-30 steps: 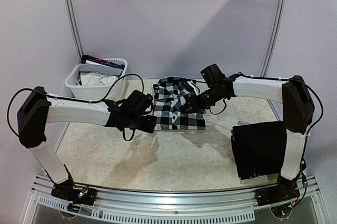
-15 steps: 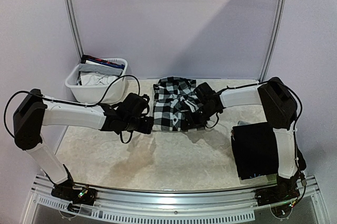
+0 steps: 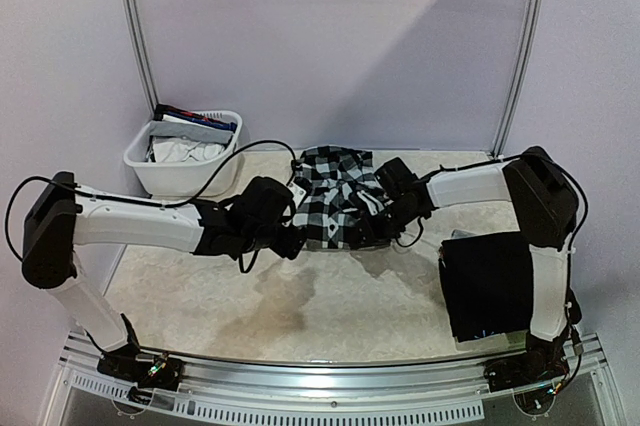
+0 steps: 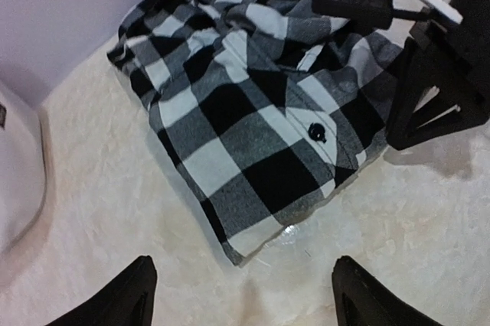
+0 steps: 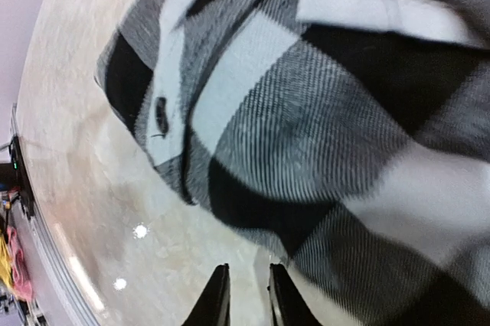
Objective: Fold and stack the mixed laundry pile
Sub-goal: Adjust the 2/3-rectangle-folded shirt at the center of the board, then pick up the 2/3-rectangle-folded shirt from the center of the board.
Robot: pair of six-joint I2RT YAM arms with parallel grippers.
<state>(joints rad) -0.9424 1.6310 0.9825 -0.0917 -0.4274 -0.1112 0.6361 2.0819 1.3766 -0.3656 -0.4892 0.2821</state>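
Wide open, empty at left hand (image 4: 243, 276); nearly closed, empty at right hand (image 5: 247, 280); best pinch checkered shirt (image 4: 245, 127) near hem evenly.

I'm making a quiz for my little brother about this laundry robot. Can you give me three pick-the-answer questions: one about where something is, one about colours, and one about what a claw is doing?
1. Where does the white basket stand?
A) at the far left corner of the table
B) in the middle of the table
C) at the near right edge

2. What colours is the checkered shirt?
A) red and yellow
B) black and white
C) plain blue

3. How is the left gripper?
A) shut on the shirt
B) out of view
C) open, holding nothing

Answers:
1 A: the top view shows the basket at the far left, by the wall.
2 B: every view shows black and white squares.
3 C: the left wrist view shows its fingers spread wide, with only bare table between them.
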